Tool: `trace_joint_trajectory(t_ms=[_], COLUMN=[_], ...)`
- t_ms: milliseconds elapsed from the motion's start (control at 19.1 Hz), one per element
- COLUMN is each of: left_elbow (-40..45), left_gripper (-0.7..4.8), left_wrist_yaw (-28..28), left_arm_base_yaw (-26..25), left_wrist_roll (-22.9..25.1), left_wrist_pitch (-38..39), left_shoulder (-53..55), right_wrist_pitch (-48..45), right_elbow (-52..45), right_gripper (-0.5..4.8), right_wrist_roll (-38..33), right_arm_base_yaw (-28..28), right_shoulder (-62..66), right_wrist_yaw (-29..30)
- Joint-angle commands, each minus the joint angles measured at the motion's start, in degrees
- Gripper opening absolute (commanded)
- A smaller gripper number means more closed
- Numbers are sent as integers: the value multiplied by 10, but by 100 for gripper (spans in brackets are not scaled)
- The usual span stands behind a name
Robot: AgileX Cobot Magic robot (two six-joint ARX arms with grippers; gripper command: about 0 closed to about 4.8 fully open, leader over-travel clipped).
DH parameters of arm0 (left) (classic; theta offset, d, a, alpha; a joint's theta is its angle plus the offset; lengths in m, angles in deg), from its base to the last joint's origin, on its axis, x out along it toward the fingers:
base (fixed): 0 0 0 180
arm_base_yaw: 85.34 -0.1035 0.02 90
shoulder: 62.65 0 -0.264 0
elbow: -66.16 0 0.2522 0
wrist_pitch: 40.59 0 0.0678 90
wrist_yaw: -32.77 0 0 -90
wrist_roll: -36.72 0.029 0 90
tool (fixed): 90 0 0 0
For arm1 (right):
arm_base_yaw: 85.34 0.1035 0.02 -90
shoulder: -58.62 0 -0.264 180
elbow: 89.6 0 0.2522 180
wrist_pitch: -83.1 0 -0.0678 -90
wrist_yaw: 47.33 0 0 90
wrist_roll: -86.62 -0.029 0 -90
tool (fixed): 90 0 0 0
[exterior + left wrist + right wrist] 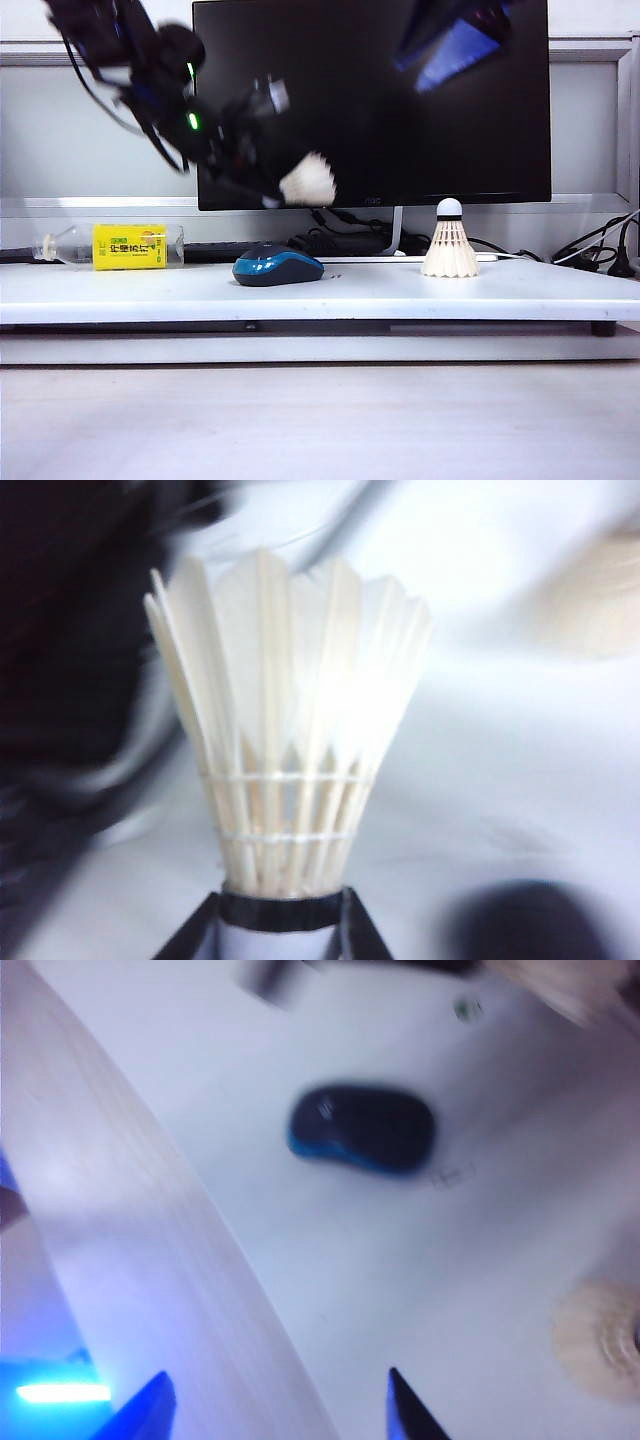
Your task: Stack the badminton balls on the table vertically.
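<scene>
My left gripper [268, 196] hangs in the air in front of the monitor, shut on the cork tip of one badminton ball [308, 182], whose feather skirt points right. In the left wrist view the fingers of that gripper [283, 920] clamp the dark band, and the feathers of the badminton ball [290, 750] fan out ahead. The other badminton ball [450, 243] stands upright, cork up, on the white table [400, 285] at the right. It also shows from above in the right wrist view [600, 1352]. High at the upper right, my right gripper [455, 45] is open and empty [275, 1400].
A blue-black mouse [278, 267] [362, 1128] lies on the table below the held ball. A clear bottle with a yellow label [125, 246] lies at the back left. The monitor [400, 100] stands behind, and cables [590, 250] trail at the back right.
</scene>
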Motion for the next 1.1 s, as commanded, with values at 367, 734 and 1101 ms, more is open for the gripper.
trace_joint_trajectory(t_ms=[367, 734, 1101], left_elbow=[1, 4, 4], left_gripper=[147, 147, 149], left_wrist_yaw=[-80, 28, 26], left_arm_base_yaw=[69, 143, 143], left_wrist_roll=[53, 103, 103], left_wrist_pitch=[183, 179, 189], left_shoulder=[-21, -1, 32], right_wrist_pitch=[40, 54, 64], right_elbow=[-2, -2, -2], right_gripper=[251, 251, 251], right_wrist_roll=[24, 24, 37], right_arm_base_yaw=[0, 0, 0], right_shoulder=[-4, -4, -3], right_wrist_yaw=[-69, -71, -71])
